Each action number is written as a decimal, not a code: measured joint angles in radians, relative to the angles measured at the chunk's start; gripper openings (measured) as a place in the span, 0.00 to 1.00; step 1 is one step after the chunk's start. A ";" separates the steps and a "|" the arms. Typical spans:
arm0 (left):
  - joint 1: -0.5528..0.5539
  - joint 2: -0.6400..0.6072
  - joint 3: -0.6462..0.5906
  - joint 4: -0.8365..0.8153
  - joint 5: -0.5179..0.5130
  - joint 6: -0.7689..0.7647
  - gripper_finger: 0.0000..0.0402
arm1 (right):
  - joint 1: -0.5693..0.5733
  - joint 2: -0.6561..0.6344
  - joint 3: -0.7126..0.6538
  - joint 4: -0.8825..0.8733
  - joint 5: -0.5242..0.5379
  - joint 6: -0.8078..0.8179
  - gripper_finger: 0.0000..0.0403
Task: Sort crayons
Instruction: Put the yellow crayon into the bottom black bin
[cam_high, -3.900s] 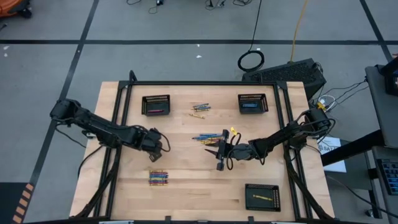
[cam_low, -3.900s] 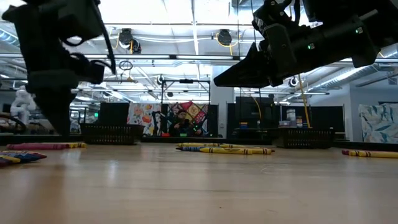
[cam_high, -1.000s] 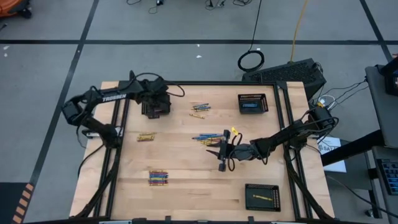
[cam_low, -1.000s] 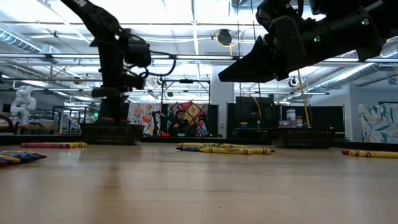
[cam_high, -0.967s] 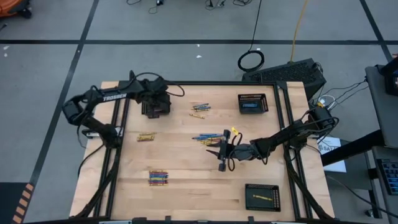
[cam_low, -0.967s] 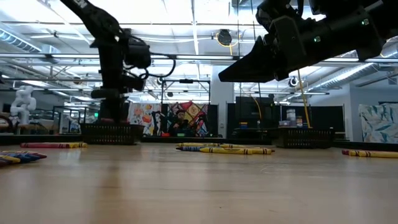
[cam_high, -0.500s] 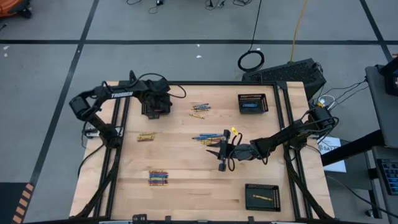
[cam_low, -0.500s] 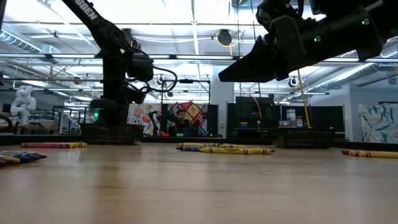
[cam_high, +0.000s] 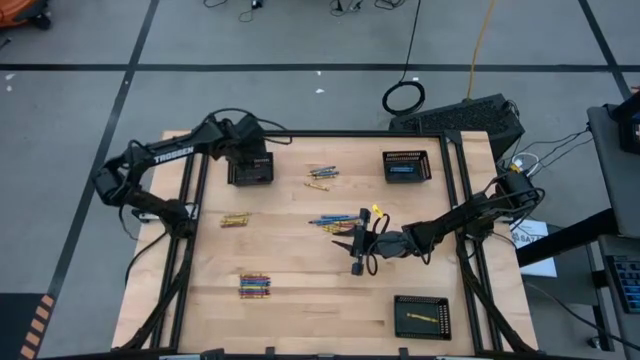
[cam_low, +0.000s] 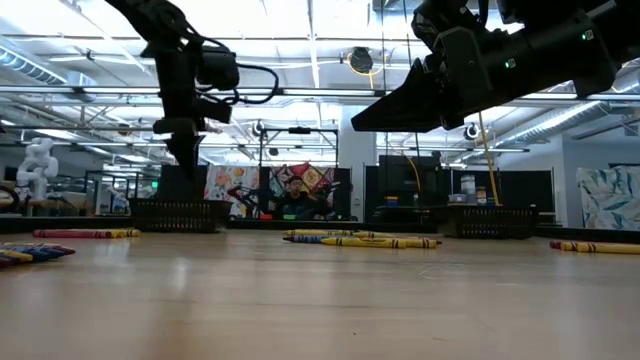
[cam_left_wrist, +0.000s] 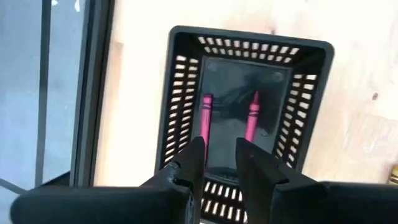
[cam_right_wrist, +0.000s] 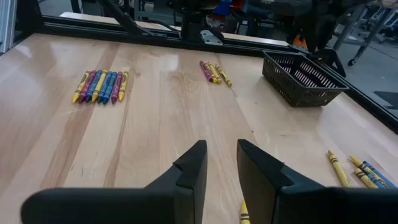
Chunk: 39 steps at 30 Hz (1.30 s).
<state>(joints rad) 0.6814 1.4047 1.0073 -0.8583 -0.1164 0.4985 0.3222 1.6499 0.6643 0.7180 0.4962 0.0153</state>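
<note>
- Since a second ago, the left gripper (cam_left_wrist: 219, 155) has lifted above the upper-left basket (cam_high: 251, 168), fingers slightly spread, empty.
- Two pink crayons (cam_left_wrist: 206, 118) lie inside; the drop looks done.
- Next: fetch another crayon.
- The right gripper (cam_right_wrist: 219, 163) hovers mid-table, fingers slightly apart.

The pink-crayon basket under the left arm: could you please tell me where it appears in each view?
High view: basket, far left of the table, under the left tool.
Low view: low dark mesh at left, below the left arm.
Left wrist view: centre, two pink crayons inside.
Right wrist view: mesh basket at right.
Shared landmark: the left arm above it.
</note>
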 joint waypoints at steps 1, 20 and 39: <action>0.001 -0.001 0.000 0.003 0.008 -0.020 0.21 | 0.000 -0.003 0.000 -0.013 0.001 0.000 0.18; -0.297 -0.006 -0.314 1.324 0.364 -0.361 0.11 | -0.504 -0.100 0.000 -0.294 -0.452 -0.001 0.19; -0.267 0.100 -0.456 1.860 0.158 -0.226 0.11 | -0.657 0.255 0.312 -0.331 -0.562 -0.134 0.34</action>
<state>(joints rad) 0.4145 1.5047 0.5514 1.0019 0.0414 0.2721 -0.3352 1.9045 0.9759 0.3867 -0.0656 -0.1189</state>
